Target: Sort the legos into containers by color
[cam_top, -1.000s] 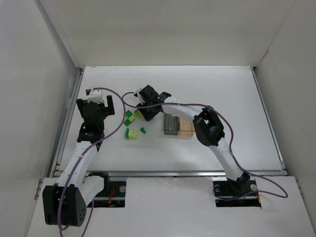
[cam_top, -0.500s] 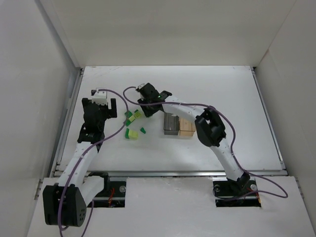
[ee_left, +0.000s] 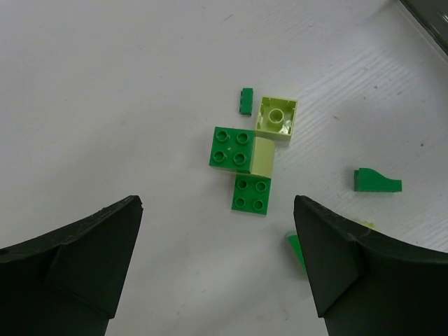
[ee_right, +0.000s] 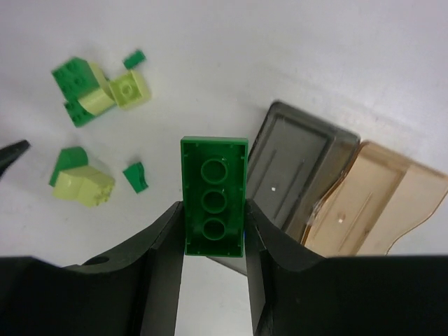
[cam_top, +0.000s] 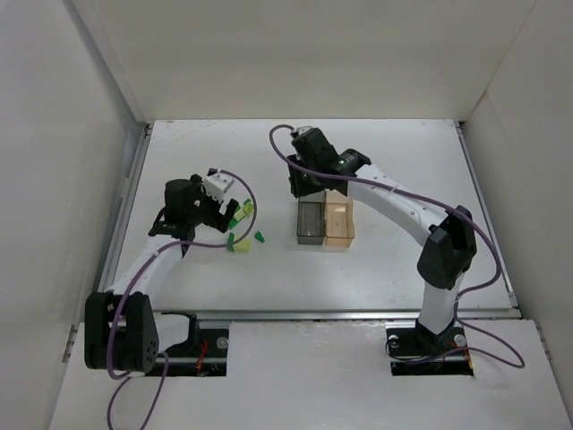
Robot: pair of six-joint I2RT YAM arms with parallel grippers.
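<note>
Right wrist view, right gripper point(ee_right: 213, 222) clamping green lego point(ee_right: 213, 183) (underside showing)

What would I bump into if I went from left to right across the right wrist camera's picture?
The loose legos → long dark green brick → smoky grey container → amber container.

Tabletop point(cam_top: 403, 179): left container point(cam_top: 309, 224) and right container point(cam_top: 338, 222) touching, side by side, at centre. Legos point(cam_top: 240, 224) scattered to their left, apart from them; three in a touching clump point(ee_left: 241, 159). One long brick point(ee_right: 213, 189) off the tabletop, between the jaws of the right gripper point(cam_top: 304, 186), behind the left container. Left gripper point(ee_left: 217, 210) above the legos.
</note>
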